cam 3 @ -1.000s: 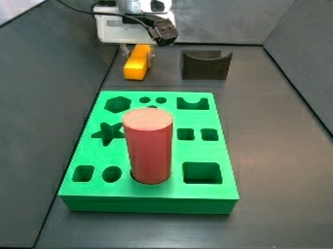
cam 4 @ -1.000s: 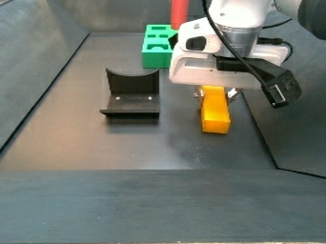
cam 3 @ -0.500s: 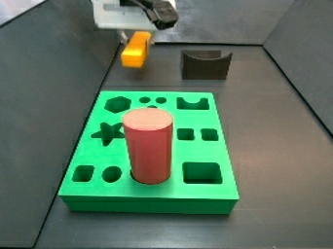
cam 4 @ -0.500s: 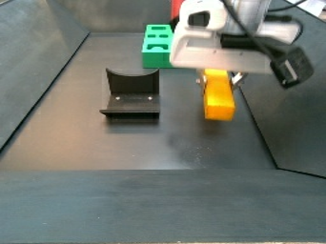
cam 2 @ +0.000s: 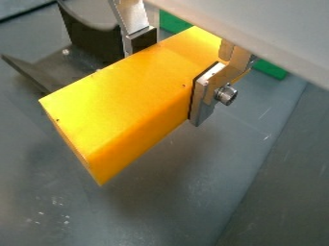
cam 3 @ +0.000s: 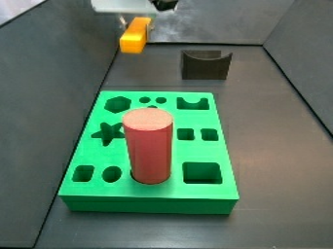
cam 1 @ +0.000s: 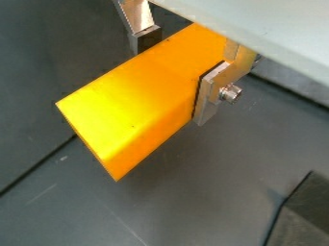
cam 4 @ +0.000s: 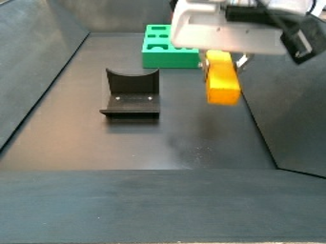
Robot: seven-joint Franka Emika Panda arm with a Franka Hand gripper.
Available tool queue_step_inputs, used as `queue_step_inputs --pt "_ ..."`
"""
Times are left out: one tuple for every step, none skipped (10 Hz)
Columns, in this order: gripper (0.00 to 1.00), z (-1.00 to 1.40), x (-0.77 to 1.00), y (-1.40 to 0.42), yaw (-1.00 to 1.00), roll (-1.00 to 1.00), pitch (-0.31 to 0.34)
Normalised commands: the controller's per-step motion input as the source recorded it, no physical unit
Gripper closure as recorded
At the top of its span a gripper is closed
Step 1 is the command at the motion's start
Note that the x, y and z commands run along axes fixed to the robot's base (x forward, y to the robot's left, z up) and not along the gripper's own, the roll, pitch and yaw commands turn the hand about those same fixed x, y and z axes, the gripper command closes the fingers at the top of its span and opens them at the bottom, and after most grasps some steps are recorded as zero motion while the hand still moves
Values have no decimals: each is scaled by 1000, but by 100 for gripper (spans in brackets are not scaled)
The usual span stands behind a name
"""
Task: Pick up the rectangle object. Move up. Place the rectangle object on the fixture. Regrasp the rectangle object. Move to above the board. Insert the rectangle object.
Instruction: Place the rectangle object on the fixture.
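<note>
Rectangle object (cam 1: 135,101) sits clamped between the gripper (cam 1: 187,60) plates in both wrist views; you hold it near one end, the free end jutting out over dark floor. Fixture (cam 2: 90,34) shows just behind it in a wrist view.

Side view, top left of frame: block hangs clear of the floor under the gripper (cam 3: 134,21), fixture (cam 3: 204,64) to its right, board (cam 3: 156,146) below centre.

Side view, upper right: block airborne, fixture (cam 4: 130,93) centre left.

Judgement: you're in the move-up step. Next, carry across and set it into the fixture's notch.
</note>
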Motion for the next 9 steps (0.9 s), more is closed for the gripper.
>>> queue_step_inputs --pt "100 1000 -13 -17 24 -71 15" --pt "100 1000 -17 -21 27 -89 12" --pt "100 1000 -18 -22 22 -98 12" --pt "100 1000 -20 -22 18 -108 14" --pt "100 861 -17 -23 14 -118 16" --pt "100 673 -9 -17 12 -133 21" --pt "100 530 -4 -12 8 -142 28" --pt "100 340 2 -8 -3 -152 39" --pt "100 245 4 -4 -7 -155 43"
